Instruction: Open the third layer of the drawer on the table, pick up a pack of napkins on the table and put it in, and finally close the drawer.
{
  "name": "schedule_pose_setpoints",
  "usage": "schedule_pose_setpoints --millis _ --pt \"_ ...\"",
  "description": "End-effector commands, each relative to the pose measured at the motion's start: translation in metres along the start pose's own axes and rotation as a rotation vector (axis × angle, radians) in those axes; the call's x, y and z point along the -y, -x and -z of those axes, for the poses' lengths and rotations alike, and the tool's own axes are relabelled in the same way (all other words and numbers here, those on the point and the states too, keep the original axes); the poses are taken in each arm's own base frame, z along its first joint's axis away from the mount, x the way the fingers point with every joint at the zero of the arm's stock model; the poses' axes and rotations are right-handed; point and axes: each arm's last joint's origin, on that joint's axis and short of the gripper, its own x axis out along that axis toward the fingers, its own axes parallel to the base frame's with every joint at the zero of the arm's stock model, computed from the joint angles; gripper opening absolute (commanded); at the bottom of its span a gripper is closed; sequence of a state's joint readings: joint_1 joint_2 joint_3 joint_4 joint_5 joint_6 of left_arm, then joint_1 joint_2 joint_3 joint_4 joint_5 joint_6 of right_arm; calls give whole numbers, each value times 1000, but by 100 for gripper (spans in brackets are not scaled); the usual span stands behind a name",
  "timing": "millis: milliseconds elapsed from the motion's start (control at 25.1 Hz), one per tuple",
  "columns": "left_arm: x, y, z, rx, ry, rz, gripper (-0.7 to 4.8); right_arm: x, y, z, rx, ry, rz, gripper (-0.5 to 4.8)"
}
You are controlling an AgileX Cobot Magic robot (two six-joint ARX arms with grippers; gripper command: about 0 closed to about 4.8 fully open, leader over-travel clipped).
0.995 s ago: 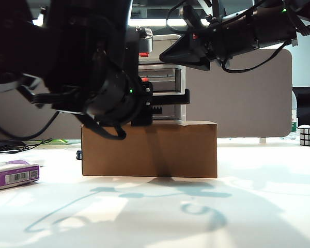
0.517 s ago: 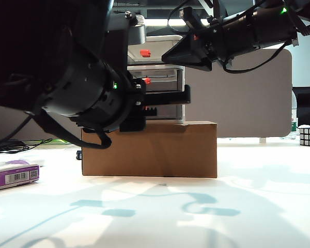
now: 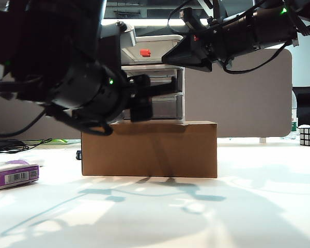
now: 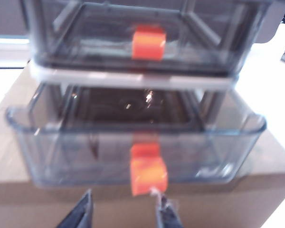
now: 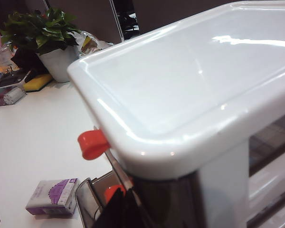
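Third layer [image 4: 133, 147]: pulled out, red handle just beyond spread left hand [image 4: 122, 213]. Right hand [image 3: 183, 54]: atop drawer [image 5: 190, 95], fingers shut. Pack of napkins [image 3: 13, 174]: on counter [image 3: 248, 206].

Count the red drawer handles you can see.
3. One on the drawer's top tier, one on the middle tier, one on the pulled-out third layer.
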State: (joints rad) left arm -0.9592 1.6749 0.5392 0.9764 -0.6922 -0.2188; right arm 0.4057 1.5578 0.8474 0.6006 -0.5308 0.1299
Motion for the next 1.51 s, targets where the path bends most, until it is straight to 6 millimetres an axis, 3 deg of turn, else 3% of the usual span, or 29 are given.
schedule_pose_setpoints --millis 40,677,1512 --pt "3 -2 -5 11 16 27 157 0 0 -3 15 8 9 -6" --pt "12 -12 -6 15 17 23 157 0 0 -2 8 4 9 -6" --pt "4 -21 -9 25 24 -9 151 0 0 -2 2 1 7 -6"
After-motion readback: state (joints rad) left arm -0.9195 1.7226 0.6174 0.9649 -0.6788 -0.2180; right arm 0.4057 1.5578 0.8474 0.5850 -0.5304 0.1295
